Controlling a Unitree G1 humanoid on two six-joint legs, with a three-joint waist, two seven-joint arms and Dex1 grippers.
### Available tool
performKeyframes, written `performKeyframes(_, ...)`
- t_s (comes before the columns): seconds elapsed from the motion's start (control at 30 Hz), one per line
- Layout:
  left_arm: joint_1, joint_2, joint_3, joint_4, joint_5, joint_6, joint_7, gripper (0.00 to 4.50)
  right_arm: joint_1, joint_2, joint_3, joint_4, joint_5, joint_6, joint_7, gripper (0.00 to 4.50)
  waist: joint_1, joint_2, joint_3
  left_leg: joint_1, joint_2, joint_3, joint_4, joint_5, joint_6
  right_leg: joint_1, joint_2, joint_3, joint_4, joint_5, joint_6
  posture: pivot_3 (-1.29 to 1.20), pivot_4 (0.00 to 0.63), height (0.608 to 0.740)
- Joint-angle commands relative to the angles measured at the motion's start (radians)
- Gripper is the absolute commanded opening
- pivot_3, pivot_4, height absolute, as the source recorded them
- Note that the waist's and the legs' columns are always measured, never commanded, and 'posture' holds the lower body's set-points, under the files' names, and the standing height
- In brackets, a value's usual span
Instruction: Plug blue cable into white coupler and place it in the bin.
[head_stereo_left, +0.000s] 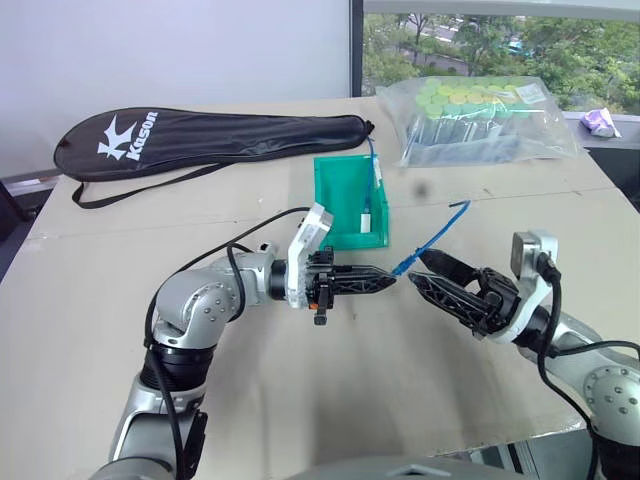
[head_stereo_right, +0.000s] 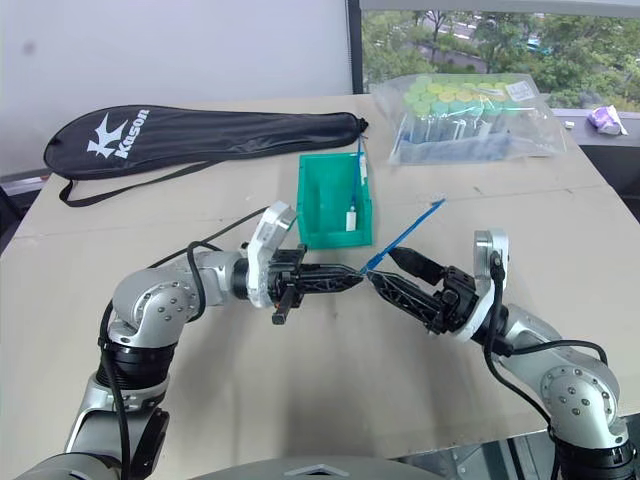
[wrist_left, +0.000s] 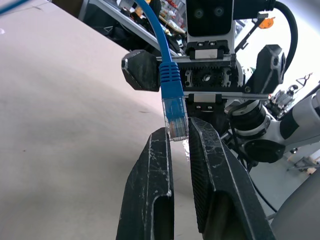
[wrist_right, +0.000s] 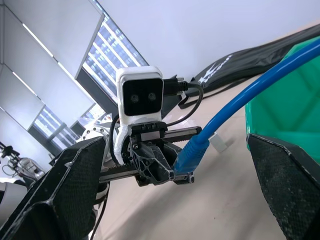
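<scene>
Blue cable (wrist_left: 169, 80) (clear plug) pinched by left gripper (wrist_left: 178, 145).

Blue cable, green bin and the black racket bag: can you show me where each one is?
Blue cable (wrist_left: 170, 80): left wrist view, on the ribbed blue boot above the clear plug.
Bin (head_stereo_left: 340, 190): left eye view, on its inner green wall.
Racket bag (head_stereo_left: 200, 140): left eye view, on the middle of the black cover.
</scene>
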Motion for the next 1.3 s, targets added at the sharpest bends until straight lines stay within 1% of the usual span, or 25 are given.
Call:
performKeyframes(0.03,-0.008,-0.001,0.005,-0.031,-0.038,0.001,0.008,0.02,-0.032,-0.001,0.012,-0.027,0.035,0.002,-0.004,4.50,-0.002,0.000,0.000,0.000,0.000,0.000,0.000,0.000,0.000,0.000,0.000,0.000,0.000,0.000,0.000,0.00,0.150,0.740)
performKeyframes(0.5,-0.012,0.000,-0.003,-0.029,-0.069,0.009,0.028,0.02,-0.048,-0.003,0.072,-0.016,0.024,0.006,0.006,4.50,-0.005,0.000,0.000,0.000,0.000,0.000,0.000,0.000,0.000,0.000,0.000,0.000,0.000,0.000,0.000,0.00,0.150,0.740)
performKeyframes(0.6,-0.010,0.000,-0.004,-0.031,-0.074,0.012,0.033,0.00,-0.052,-0.001,0.076,-0.011,0.017,0.001,0.007,3.62,-0.006,0.000,0.000,0.000,0.000,0.000,0.000,0.000,0.000,0.000,0.000,0.000,0.000,0.000,0.000,0.00,0.150,0.740)
performKeyframes(0.67,-0.009,0.002,-0.005,-0.032,-0.076,0.013,0.036,0.00,-0.053,0.001,0.076,-0.009,0.016,0.000,0.009,2.66,-0.006,0.000,0.000,0.000,0.000,0.000,0.000,0.000,0.000,0.000,0.000,0.000,0.000,0.000,0.000,0.00,0.150,0.740)
performKeyframes(0.8,-0.007,0.005,-0.007,-0.033,-0.079,0.013,0.039,0.00,-0.056,0.003,0.075,-0.005,0.018,0.000,0.016,1.01,-0.006,0.000,0.000,0.000,0.000,0.000,0.000,0.000,0.000,0.000,0.000,0.000,0.000,0.000,0.000,0.00,0.150,0.740)
performKeyframes(0.87,-0.005,0.009,-0.009,-0.031,-0.085,0.017,0.040,0.00,-0.056,0.003,0.076,-0.003,0.019,0.000,0.019,0.02,-0.007,0.000,0.000,0.000,0.000,0.000,0.000,0.000,0.000,0.000,0.000,0.000,-0.001,0.000,0.000,0.00,0.150,0.740)
performKeyframes(1.03,-0.001,0.009,0.002,-0.022,-0.100,0.014,0.042,0.00,-0.058,0.002,0.075,-0.002,0.028,0.002,0.022,0.02,-0.007,0.000,0.000,0.000,0.000,0.000,0.000,0.000,0.000,0.000,0.000,0.000,-0.001,0.000,0.000,0.00,0.150,0.740)
performKeyframes(1.07,-0.001,0.009,0.003,-0.022,-0.097,0.008,0.044,0.94,-0.058,0.001,0.074,-0.002,0.030,0.003,0.022,0.00,-0.007,0.000,0.000,0.000,0.000,0.000,0.000,0.000,0.000,0.000,0.000,0.000,-0.001,0.000,0.000,0.00,0.150,0.740)
performKeyframes(1.1,0.002,0.009,0.006,-0.025,-0.098,0.004,0.047,1.14,-0.059,0.002,0.072,-0.002,0.027,0.000,0.021,0.00,-0.007,0.000,0.000,0.000,0.000,0.000,0.000,0.000,0.000,0.000,0.000,0.000,-0.001,0.000,0.000,0.00,0.150,0.740)
performKeyframes(1.17,0.018,0.006,0.023,-0.041,-0.113,0.004,0.067,2.08,-0.067,0.019,0.057,0.012,0.007,-0.026,0.000,0.00,-0.008,0.000,0.000,0.000,0.000,0.000,0.000,0.000,0.000,0.000,0.000,0.000,-0.001,0.000,0.000,0.00,0.150,0.740)
performKeyframes(1.2,0.029,0.004,0.035,-0.051,-0.121,0.005,0.082,2.41,-0.072,0.024,0.049,0.020,-0.002,-0.037,-0.005,0.00,-0.008,0.000,0.000,0.000,0.000,0.000,0.000,0.000,0.000,0.000,0.000,0.000,-0.001,0.000,0.000,0.00,0.150,0.740)
performKeyframes(1.23,0.052,0.007,0.052,-0.067,-0.133,0.007,0.098,2.93,-0.078,0.027,0.041,0.030,-0.026,-0.052,-0.005,0.00,-0.009,0.000,0.000,0.000,0.000,0.000,-0.001,0.000,0.000,0.000,0.000,0.000,-0.001,0.000,0.000,0.00,0.150,0.740)
performKeyframes(1.3,0.134,0.038,0.084,-0.140,-0.145,-0.001,0.110,2.93,-0.084,0.026,0.023,0.051,-0.067,-0.078,0.001,0.00,-0.014,0.000,0.000,0.000,0.000,0.000,-0.001,0.000,0.000,0.000,0.000,0.000,-0.001,0.000,0.000,0.00,0.150,0.740)
